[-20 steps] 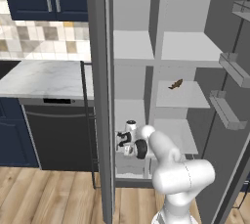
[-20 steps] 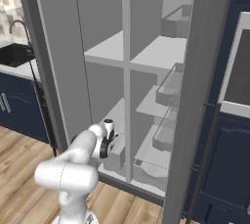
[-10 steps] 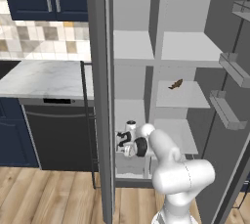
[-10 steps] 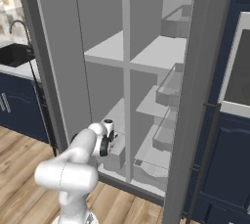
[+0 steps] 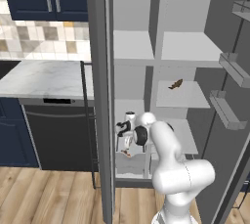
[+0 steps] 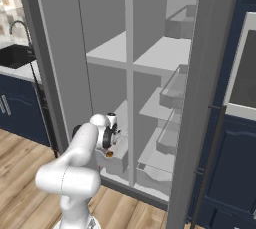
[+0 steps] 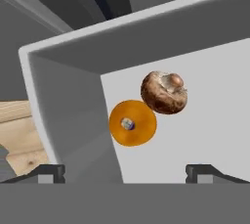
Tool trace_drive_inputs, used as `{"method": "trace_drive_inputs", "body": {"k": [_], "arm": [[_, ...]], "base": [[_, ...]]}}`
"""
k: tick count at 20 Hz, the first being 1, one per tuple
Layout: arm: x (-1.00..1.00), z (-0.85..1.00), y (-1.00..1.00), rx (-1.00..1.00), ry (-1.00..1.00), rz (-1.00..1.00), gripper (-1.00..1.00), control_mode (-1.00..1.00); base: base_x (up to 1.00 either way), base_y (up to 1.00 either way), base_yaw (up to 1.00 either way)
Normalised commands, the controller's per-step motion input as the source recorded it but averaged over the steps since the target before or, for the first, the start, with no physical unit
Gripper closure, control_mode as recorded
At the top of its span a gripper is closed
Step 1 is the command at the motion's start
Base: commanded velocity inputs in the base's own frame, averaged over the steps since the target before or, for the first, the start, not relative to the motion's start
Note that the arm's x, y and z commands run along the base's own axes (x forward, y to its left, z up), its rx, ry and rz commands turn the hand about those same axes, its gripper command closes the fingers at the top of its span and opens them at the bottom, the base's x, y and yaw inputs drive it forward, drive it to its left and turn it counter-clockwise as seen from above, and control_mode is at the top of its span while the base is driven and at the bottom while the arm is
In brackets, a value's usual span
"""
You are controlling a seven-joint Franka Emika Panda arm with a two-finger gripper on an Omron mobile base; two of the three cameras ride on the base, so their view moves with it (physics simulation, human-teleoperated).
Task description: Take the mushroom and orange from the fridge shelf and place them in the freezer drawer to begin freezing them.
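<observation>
Left base view: the arm reaches low into the open fridge, its fingers (image 5: 126, 142) hanging over the freezer drawer (image 5: 131, 162) at the bottom of the narrower column, where a small brown-orange speck shows inside. Higher up, the fridge shelf (image 5: 181, 96) of the wider column carries just the elongated dark brown piece (image 5: 175, 84). Right base view: the hand sits right above the pulled-out freezer drawer (image 6: 116, 162), with an orange-brown spot on its floor under the wrist. Hand view: the orange (image 7: 132, 123) and the mushroom (image 7: 164, 92) lie on the drawer floor, touching each other, near the drawer's corner wall. The two fingertips (image 7: 46, 173) stand wide apart and hold nothing. Both items look delivered, so the step in hand seems to be the withdrawal: lift straight up before swinging away, keeping the fingers clear of the drawer wall, so neither item is nudged.
</observation>
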Motion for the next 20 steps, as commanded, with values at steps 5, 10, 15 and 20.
{"method": "trace_drive_inputs", "body": {"k": [5,10,15,20], "arm": [[-0.22,0.59,0.00,0.00,-0.10,-0.01,-1.00,-1.00],[-0.55,0.51,0.00,0.00,-0.15,-0.03,-1.00,-1.00],[-0.62,0.49,0.00,0.00,-0.13,-0.02,-1.00,-1.00],[-0.76,0.34,0.00,0.00,-0.12,-0.01,-1.00,-1.00]], "base": [[0.00,0.00,0.00],[0.00,0.00,0.00],[0.00,0.00,0.00],[0.00,0.00,0.00]]}}
